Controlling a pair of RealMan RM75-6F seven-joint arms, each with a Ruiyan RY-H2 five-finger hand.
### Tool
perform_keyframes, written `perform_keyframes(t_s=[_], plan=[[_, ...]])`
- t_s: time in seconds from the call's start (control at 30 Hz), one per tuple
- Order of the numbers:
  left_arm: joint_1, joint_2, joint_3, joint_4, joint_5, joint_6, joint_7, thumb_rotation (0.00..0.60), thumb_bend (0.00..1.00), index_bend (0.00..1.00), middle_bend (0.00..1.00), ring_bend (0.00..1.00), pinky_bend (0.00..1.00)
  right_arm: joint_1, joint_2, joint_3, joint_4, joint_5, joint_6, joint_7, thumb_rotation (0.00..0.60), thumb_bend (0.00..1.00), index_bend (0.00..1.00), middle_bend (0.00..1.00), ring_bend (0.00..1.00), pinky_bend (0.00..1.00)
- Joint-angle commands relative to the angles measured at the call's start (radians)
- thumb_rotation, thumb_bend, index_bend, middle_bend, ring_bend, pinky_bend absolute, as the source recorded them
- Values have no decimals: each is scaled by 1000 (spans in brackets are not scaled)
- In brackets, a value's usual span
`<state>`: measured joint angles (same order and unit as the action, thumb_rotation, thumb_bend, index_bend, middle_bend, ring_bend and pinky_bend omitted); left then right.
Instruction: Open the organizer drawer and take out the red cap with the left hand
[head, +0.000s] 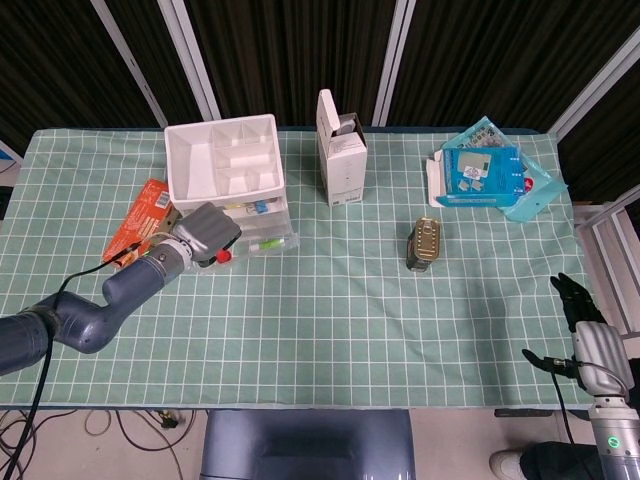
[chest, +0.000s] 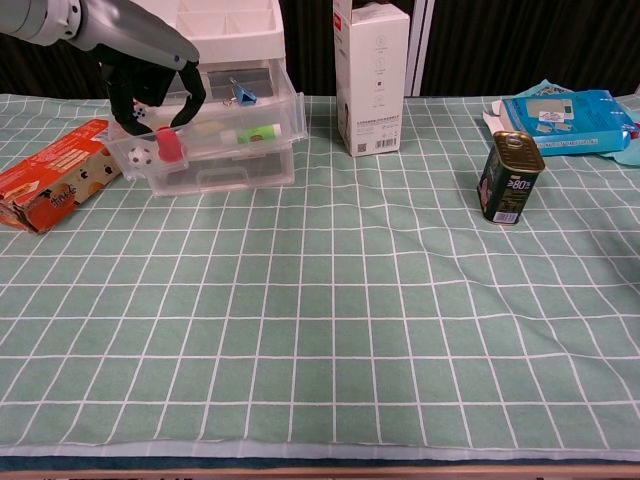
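The clear organizer (chest: 232, 168) with a white tray top (head: 222, 158) stands at the back left, its upper drawer (chest: 262, 115) pulled out. The red cap (chest: 168, 143) leans a little at the drawer's front left corner; the head view shows the red cap's round end. My left hand (chest: 150, 72) reaches down into the drawer with curled fingers (chest: 184, 103) closing around the cap and touching its top. In the head view, the left hand (head: 207, 233) covers the drawer's left end. My right hand (head: 580, 312) hangs beyond the table's front right corner, holding nothing.
The drawer also holds a tiny football (chest: 138, 155), a green-capped tube (chest: 255, 133) and a blue clip (chest: 240, 93). An orange box (chest: 50, 185) lies left of the organizer. A white carton (chest: 370, 75), a tin can (chest: 510, 178) and blue packets (chest: 560, 110) stand further right.
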<state>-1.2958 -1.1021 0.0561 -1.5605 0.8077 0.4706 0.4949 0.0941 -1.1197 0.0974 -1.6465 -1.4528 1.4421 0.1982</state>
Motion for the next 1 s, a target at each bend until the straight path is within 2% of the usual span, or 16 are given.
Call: perform_keyframes(t_s=[0.03, 0.4, 1.0], plan=[[-19, 0, 19, -7, -26, 5, 12, 600, 318, 514, 1000, 1000, 1000, 0, 0, 0, 1, -2, 1, 3, 600, 56, 0, 0, 0, 218], [-47, -11, 54, -16, -67, 34, 24, 600, 321, 531, 1000, 1000, 1000, 0, 1, -2, 2, -4, -1, 10, 600, 56, 0, 0, 0, 218], [-58, 5, 63, -29, -69, 70, 5, 600, 325, 569, 1000, 1000, 1000, 0, 2, -3, 2, -6, 0, 13, 600, 57, 0, 0, 0, 218]])
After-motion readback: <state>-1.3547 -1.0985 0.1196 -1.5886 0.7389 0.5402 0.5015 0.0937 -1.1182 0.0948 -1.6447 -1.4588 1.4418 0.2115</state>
